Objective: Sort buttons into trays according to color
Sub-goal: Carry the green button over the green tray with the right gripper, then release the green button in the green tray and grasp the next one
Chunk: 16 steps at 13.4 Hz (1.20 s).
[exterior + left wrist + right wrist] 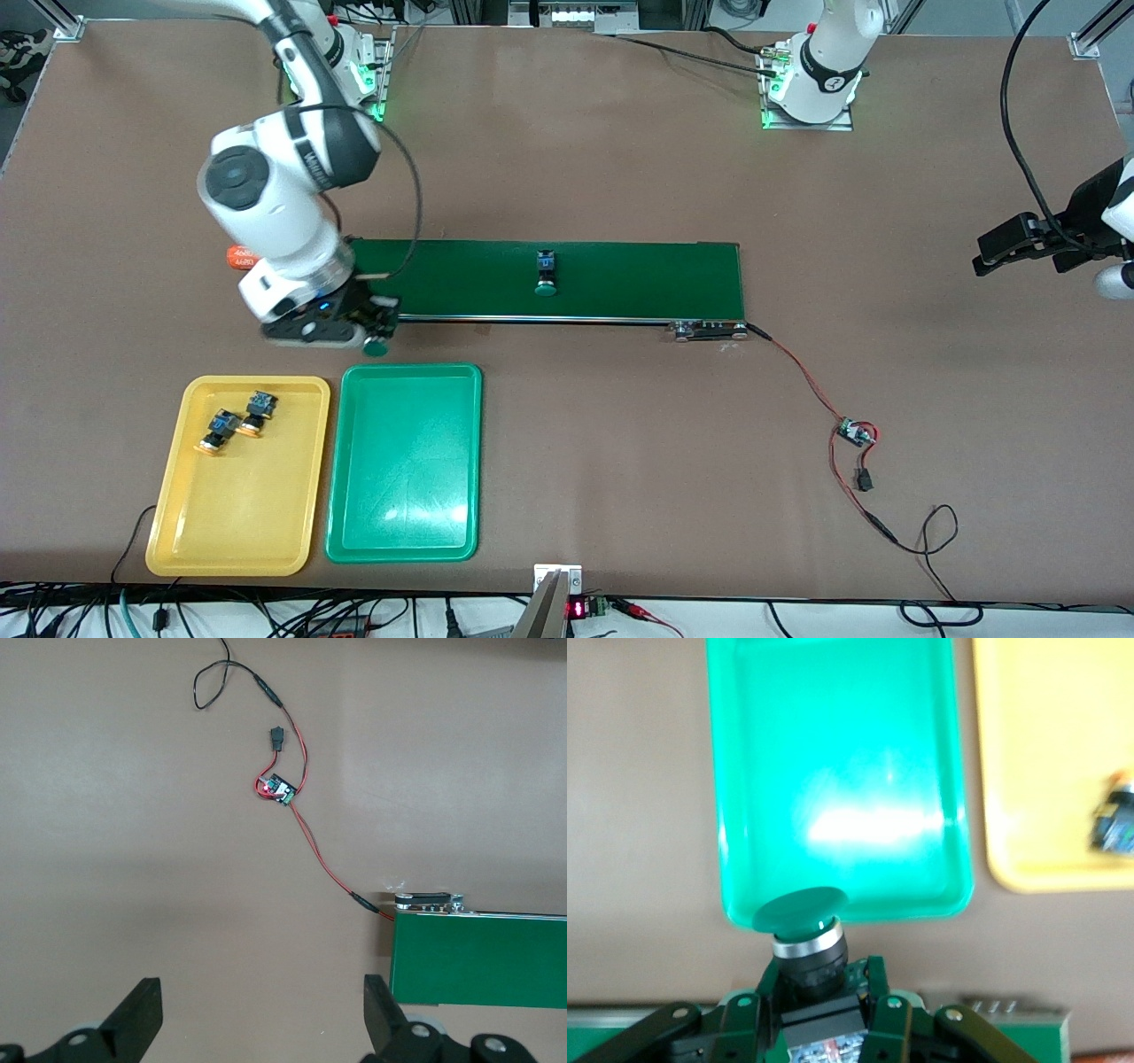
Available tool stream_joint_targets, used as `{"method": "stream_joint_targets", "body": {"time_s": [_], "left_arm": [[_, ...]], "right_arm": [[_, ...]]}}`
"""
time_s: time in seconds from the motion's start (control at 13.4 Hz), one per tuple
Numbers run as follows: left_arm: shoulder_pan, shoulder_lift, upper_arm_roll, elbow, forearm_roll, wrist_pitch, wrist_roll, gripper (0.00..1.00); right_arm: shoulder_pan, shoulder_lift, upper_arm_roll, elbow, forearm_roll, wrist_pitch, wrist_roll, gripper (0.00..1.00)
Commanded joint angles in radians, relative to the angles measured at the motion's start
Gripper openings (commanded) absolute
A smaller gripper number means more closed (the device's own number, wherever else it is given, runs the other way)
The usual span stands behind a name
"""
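My right gripper (370, 335) is shut on a green-capped button (376, 348), held over the strip of table between the belt's end and the green tray (403, 478). In the right wrist view the green-capped button (799, 908) sticks out of the right gripper (818, 997), and its cap overlaps the rim of the green tray (833, 753). Another green button (546, 273) lies on the belt. Two orange-capped buttons (215, 432) (258, 412) lie in the yellow tray (239, 523). My left gripper (982, 260) waits open at the left arm's end of the table; in its own view the left gripper (263, 1014) holds nothing.
The dark-green conveyor belt (638, 279) runs across the middle. An orange cylinder (239, 258) lies at its end by the right arm. A small circuit board (855, 432) with red and black wires trails from the belt's other end. Cables line the table's front edge.
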Motion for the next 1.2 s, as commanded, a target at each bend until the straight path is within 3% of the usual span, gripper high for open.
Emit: {"method": "stream_joint_targets", "body": {"time_s": [0.0, 0.45, 0.6, 0.82, 1.05, 1.12], "left_arm": [[0.003, -0.038, 0.001, -0.051, -0.013, 0.005, 0.001, 1.0], [0.01, -0.048, 0.001, -0.077, -0.015, 0.036, 0.0, 1.0], [0.015, -0.048, 0.002, -0.081, -0.015, 0.036, 0.0, 1.0], [0.015, -0.061, 0.002, -0.097, -0.015, 0.016, 0.0, 1.0], [0.015, -0.071, 0.002, -0.11, -0.015, 0.011, 0.0, 1.0], [0.015, -0.071, 0.002, -0.11, -0.013, 0.011, 0.0, 1.0]], "right_arm": [[-0.001, 0.157, -0.04, 0.177, 0.007, -0.02, -0.094, 0.0], [-0.001, 0.311, -0.06, 0.268, -0.002, 0.023, -0.121, 0.01], [0.0, 0.352, -0.061, 0.276, -0.002, 0.036, -0.116, 0.08], [0.003, 0.395, -0.06, 0.276, -0.002, 0.072, -0.115, 0.3], [0.011, 0.424, -0.06, 0.273, 0.003, 0.104, -0.105, 0.66], [0.013, 0.427, -0.06, 0.273, 0.0, 0.123, -0.105, 0.7]]}}
